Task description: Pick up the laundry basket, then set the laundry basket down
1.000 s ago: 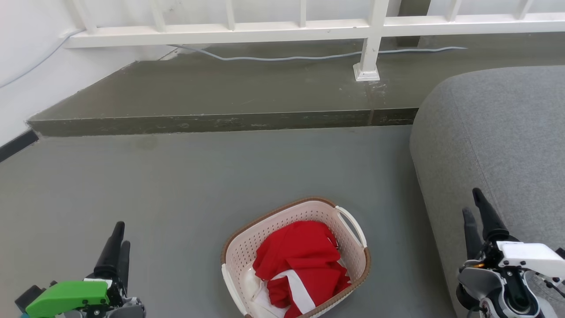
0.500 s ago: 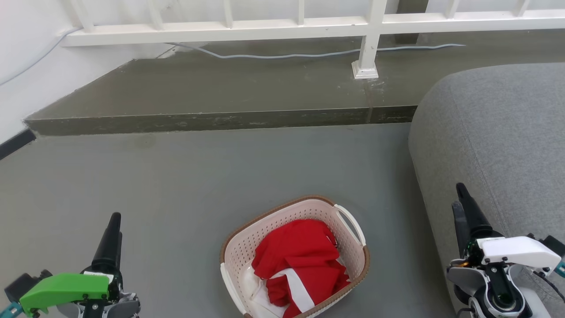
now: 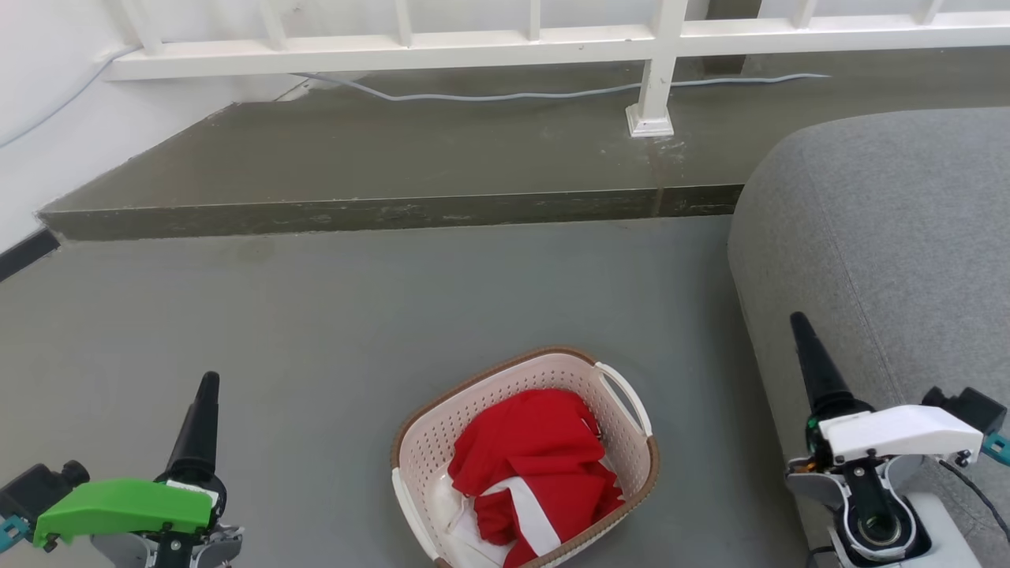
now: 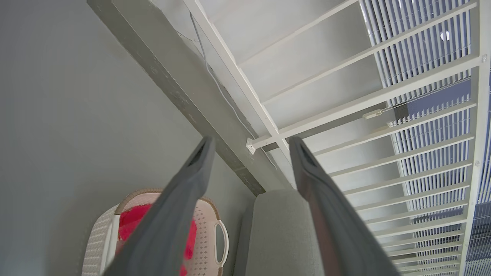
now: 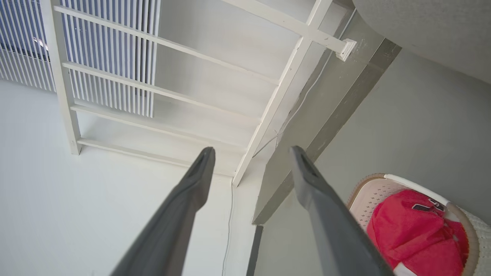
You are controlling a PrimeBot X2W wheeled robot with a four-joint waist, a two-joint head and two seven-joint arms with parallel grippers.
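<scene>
1. The laundry basket [image 3: 432,451] rests on the grey floor [image 3: 316,331], near and central, with a red garment [image 3: 536,454] inside. It has not shifted.
2. Left of it, the left gripper [image 4: 251,142] is spread and empty. It has rolled, so its fingers now overlap in the head view.
3. The right gripper [image 5: 251,150], also spread and empty, has rolled likewise and reached farther, beside the grey sofa [image 3: 884,237].

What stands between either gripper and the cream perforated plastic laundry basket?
Nothing visible. Bare grey floor lies between the left gripper and the cream perforated laundry basket; the right gripper, seen against the grey fabric sofa, also has open floor toward the basket's white loop handle.
</scene>
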